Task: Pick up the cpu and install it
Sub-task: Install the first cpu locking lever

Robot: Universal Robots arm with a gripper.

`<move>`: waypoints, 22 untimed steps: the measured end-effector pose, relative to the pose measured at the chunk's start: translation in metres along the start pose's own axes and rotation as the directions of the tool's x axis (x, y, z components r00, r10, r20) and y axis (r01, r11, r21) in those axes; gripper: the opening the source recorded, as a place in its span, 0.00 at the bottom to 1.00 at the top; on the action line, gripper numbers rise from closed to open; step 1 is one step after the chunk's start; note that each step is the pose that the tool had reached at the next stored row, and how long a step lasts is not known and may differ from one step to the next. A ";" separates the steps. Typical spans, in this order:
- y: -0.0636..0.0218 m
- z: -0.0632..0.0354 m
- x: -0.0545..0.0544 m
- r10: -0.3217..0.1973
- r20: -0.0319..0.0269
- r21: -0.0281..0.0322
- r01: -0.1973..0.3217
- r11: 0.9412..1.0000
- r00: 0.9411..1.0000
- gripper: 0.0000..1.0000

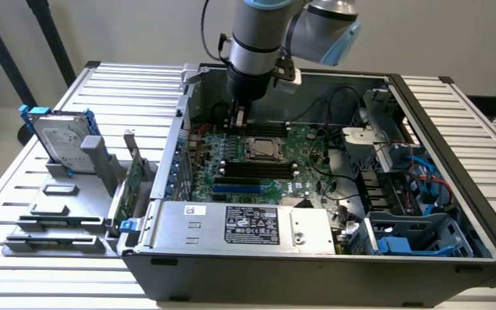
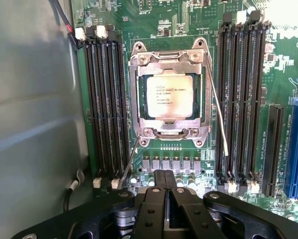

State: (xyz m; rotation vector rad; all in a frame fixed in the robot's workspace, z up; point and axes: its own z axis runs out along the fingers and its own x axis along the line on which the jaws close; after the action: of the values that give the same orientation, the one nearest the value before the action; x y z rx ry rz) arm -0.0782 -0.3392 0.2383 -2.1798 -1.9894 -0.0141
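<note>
Gripper (image 2: 164,174) hangs closed and empty just short of the socket frame (image 2: 139,60), inside which the cpu (image 2: 169,96) already lies — you are likely at the securing step (placement looks done), so any push calls for clean contact with a wire lever (image 2: 220,119).

You have an open computer case (image 1: 317,274) lying on the slatted tabletop (image 1: 127,77), its green motherboard (image 1: 312,158) facing up. A grey metal box (image 1: 248,226) with a black-and-white label sits at the case's near edge. On the exterior view's left, a hard drive (image 1: 59,139) with blue brackets stands upright in a grey rack (image 1: 54,223), and a circuit card (image 1: 130,190) stands beside it. Black memory slots (image 2: 106,99) line the board.
</note>
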 end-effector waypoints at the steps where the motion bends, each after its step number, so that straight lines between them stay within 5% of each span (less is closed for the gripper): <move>1: -0.0001 0.0000 0.000 0.010 -0.002 -0.001 -0.010 1.000 1.000 0.11; 4: -0.0012 0.0002 0.000 0.026 -0.003 0.002 -0.026 1.000 1.000 0.11; 10: -0.0046 -0.0003 -0.005 0.035 -0.003 0.025 -0.035 0.999 0.999 0.11; 12: -0.0053 -0.0011 -0.006 0.041 -0.008 0.034 -0.040 0.999 0.999 0.11; 14: -0.0058 -0.0021 -0.006 0.052 -0.018 0.040 -0.051 0.998 0.998 0.11; 22: -0.0083 -0.0050 -0.006 0.115 -0.067 0.046 -0.112 0.993 0.991 0.11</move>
State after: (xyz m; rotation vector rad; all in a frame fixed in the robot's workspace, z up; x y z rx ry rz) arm -0.0864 -0.3450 0.2436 -2.2308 -1.8098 -0.0314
